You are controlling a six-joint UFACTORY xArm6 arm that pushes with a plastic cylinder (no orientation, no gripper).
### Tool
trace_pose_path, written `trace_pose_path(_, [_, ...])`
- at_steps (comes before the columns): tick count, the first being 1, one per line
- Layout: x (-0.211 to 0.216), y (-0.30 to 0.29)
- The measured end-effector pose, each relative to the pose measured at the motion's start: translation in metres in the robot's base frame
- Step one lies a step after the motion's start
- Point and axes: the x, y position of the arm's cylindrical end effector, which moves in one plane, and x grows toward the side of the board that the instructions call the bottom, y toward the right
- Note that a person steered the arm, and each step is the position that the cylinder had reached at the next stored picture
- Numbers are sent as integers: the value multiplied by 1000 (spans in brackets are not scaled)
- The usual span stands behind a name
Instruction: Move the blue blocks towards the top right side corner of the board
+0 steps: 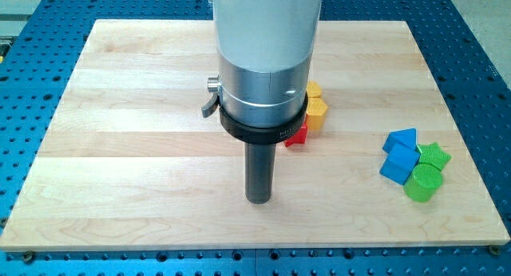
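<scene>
Resting on bare wood, my tip (258,199) touches no block. Two blue blocks, a blue triangular block (402,139) and a blue cube (398,163), sit at the view's lower right, pressed against a green star block (435,155) and green cylinder (423,183). Yellow blocks (316,108) and a red block (298,135) huddle behind the arm.

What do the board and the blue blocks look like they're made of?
The board looks like pale unvarnished wood: visible grain and plank seams, matte. The blue blocks seem painted wood or plastic; their even colour and soft sheen leave it open. My tip rests at their left, apart.
</scene>
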Motion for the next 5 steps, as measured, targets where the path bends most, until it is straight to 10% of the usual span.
trace_pose_path(5, [-10,11])
